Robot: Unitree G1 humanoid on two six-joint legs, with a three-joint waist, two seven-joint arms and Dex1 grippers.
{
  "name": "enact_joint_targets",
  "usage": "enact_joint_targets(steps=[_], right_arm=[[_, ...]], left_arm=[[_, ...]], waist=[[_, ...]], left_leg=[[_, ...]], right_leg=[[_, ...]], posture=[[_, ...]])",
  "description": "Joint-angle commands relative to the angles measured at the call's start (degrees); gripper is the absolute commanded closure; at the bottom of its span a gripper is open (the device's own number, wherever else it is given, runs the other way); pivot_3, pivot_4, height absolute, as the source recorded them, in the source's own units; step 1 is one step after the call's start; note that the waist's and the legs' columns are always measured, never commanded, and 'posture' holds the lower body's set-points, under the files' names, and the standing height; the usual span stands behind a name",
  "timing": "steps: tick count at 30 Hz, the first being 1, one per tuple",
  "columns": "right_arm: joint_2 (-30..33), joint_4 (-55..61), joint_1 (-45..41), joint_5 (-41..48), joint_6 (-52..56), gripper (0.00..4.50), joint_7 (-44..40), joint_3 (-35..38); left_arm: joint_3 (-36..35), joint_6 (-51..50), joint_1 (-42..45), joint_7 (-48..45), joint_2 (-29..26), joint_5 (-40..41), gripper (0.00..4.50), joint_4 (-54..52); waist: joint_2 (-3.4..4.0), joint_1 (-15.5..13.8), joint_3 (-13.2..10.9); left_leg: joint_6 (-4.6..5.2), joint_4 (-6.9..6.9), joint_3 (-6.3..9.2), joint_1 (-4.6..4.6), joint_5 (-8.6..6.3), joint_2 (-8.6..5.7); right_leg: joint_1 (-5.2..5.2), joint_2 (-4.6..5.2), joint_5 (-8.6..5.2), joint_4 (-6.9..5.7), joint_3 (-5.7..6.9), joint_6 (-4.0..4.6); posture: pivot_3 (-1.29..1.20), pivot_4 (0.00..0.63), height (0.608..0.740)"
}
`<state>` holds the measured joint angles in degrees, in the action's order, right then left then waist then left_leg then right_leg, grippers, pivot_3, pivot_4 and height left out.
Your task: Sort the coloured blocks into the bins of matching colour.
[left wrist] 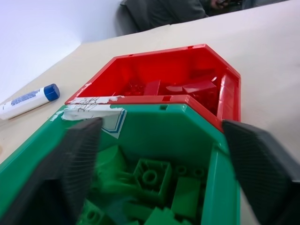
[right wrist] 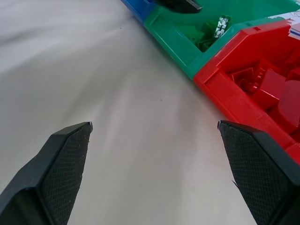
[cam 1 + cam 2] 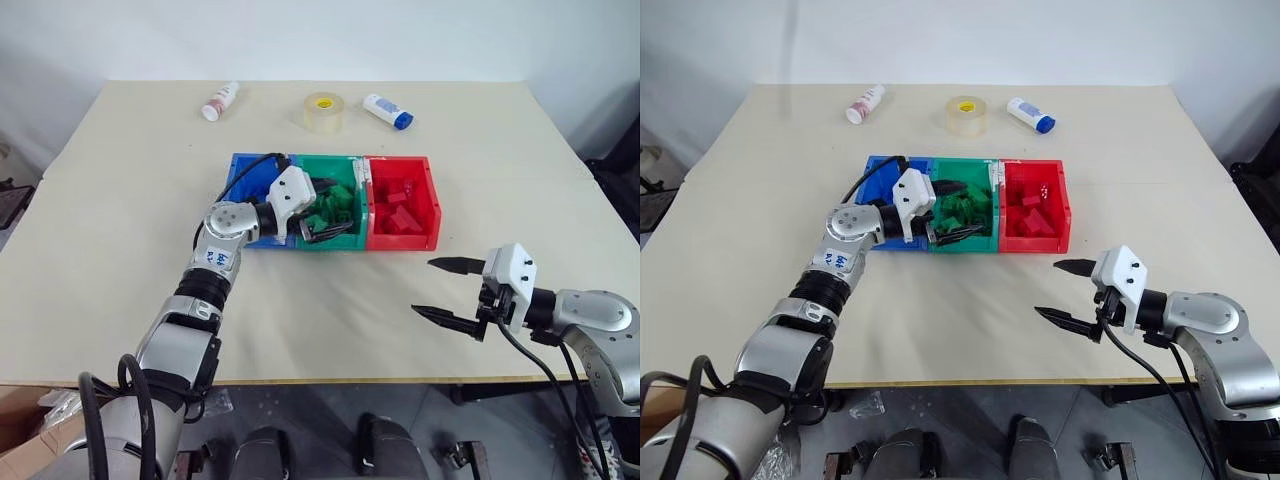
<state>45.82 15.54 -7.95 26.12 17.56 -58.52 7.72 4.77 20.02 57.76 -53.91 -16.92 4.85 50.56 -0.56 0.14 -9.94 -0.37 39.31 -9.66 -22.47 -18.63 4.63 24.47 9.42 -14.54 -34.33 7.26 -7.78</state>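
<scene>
The left gripper (image 3: 326, 210) hangs over the green rectangular plastic bin (image 3: 351, 240), its two black fingers (image 1: 75, 159) spread wide and empty above the small green studded plastic blocks (image 1: 151, 176) inside. At five o'clock from the bins, the right gripper (image 3: 448, 290) hovers released over the beige tabletop (image 3: 120, 200). The red plastic bin (image 3: 432, 205) holds red blocks (image 3: 398, 215); the blue plastic bin (image 3: 243, 175) adjoins the green one at nine o'clock.

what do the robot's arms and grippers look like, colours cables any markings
Both arms are silver-grey metal with black joint rings. Each ends in a white angular housing carrying two black, pointed fingers with cross-hatched pads. The left gripper has a black cable looping over its wrist and a small label with blue writing on the forearm. The right gripper has a black cable hanging beneath its wrist.
</scene>
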Motion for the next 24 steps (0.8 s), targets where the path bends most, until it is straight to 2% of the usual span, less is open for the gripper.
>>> enact_joint_targets(steps=[1,5,8,15,24], right_arm=[[0.3,1.3,-0.3,1.3,-0.5,0.0,-0.4,1.8],[0.9,-0.8,-1.5,1.2,-0.8,0.0,-1.8,1.7],[1.4,-3.2,-2.8,0.8,-1.3,0.0,-3.3,1.5],[2.5,-13.1,-7.4,-1.1,-3.8,0.0,-8.1,0.1],[1.9,-20.2,-11.6,-3.6,-6.1,0.0,-11.0,-1.1]], left_arm=[[-3.2,-2.5,-3.0,-7.3,-3.2,5.8,0.01,-6.0],[-6.8,-9.9,-10.3,-13.7,-8.4,12.5,0.01,-16.3],[-9.1,-19.3,-16.2,-14.3,-13.1,15.9,0.01,-23.9],[-14.3,-28.9,-33.2,-11.8,-22.8,17.7,0.01,-37.4],[-19.1,-26.5,-41.2,-9.5,-21.2,20.4,0.01,-40.5]], waist=[[0.0,0.1,0.0],[0.0,0.3,0.0],[-0.01,0.2,0.0],[-0.01,0.1,0.0],[0.0,0.1,0.0]], left_leg=[[0.0,0.0,0.0,0.0,0.0,0.0],[-0.01,-0.04,-0.02,0.04,0.0,0.02],[-0.01,0.03,-0.01,0.03,0.0,0.02],[0.0,0.06,-0.01,0.05,0.0,0.04],[-0.01,0.06,-0.04,0.06,0.0,0.06]], right_leg=[[0.0,0.0,0.0,0.0,0.0,0.0],[0.03,0.0,0.0,-0.08,-0.01,0.0],[0.02,0.0,0.0,-0.11,-0.03,0.0],[0.01,0.0,0.0,-0.17,-0.06,0.0],[0.03,0.0,-0.01,-0.19,-0.06,0.01]], posture=[[0.0,0.15,0.74],[0.0,0.15,0.74],[0.0,0.15,0.74],[0.0,0.15,0.74],[0.0,0.15,0.74]])
